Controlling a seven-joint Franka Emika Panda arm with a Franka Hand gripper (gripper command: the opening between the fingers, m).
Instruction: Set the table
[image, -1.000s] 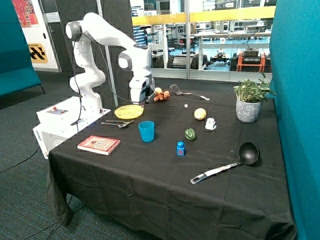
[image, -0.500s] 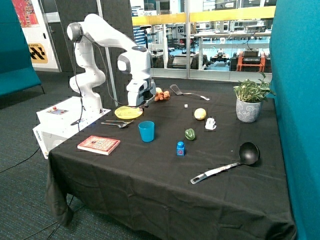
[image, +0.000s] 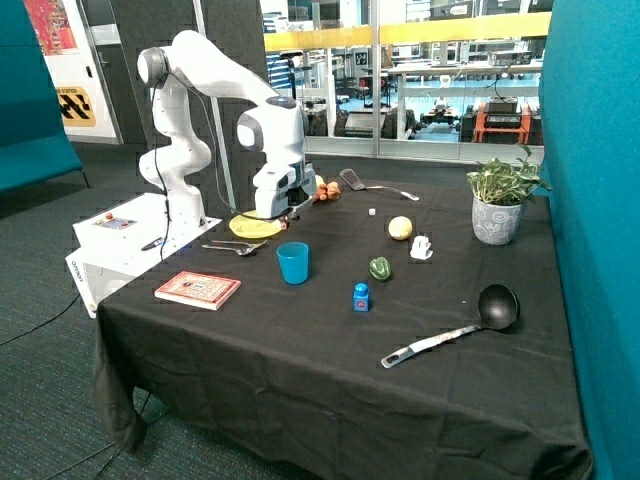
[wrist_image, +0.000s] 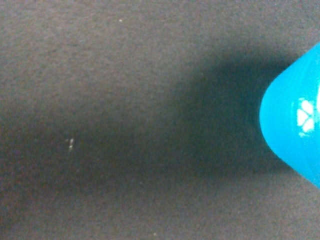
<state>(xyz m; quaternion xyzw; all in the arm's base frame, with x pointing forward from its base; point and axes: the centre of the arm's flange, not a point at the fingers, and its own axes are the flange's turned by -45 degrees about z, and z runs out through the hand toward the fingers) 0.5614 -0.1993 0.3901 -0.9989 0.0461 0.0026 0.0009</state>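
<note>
The table (image: 300, 340) has a black cloth top. On its side nearest the robot base lie a yellow plate (image: 248, 225), a fork and spoon (image: 235, 247), a blue cup (image: 293, 262) and a red book (image: 198, 289). My gripper (image: 276, 208) hangs over bare cloth beside the plate, on the cup's side, a little behind the cup. In the wrist view only black cloth (wrist_image: 125, 125) and part of the blue cup (wrist_image: 295, 130) show. I see nothing held.
Further along the table are a lemon (image: 400, 228), a green pepper (image: 380, 268), a small blue bottle (image: 361, 296), a small white object (image: 421, 247), a black ladle (image: 470, 322), a potted plant (image: 498, 200), a spatula (image: 365, 184) and small orange fruits (image: 329, 190). The white robot base (image: 125, 240) stands beside the table.
The gripper has shifted slightly away from the orange fruits, toward the plate and cup, and come down a little. Nothing on the table has moved.
</note>
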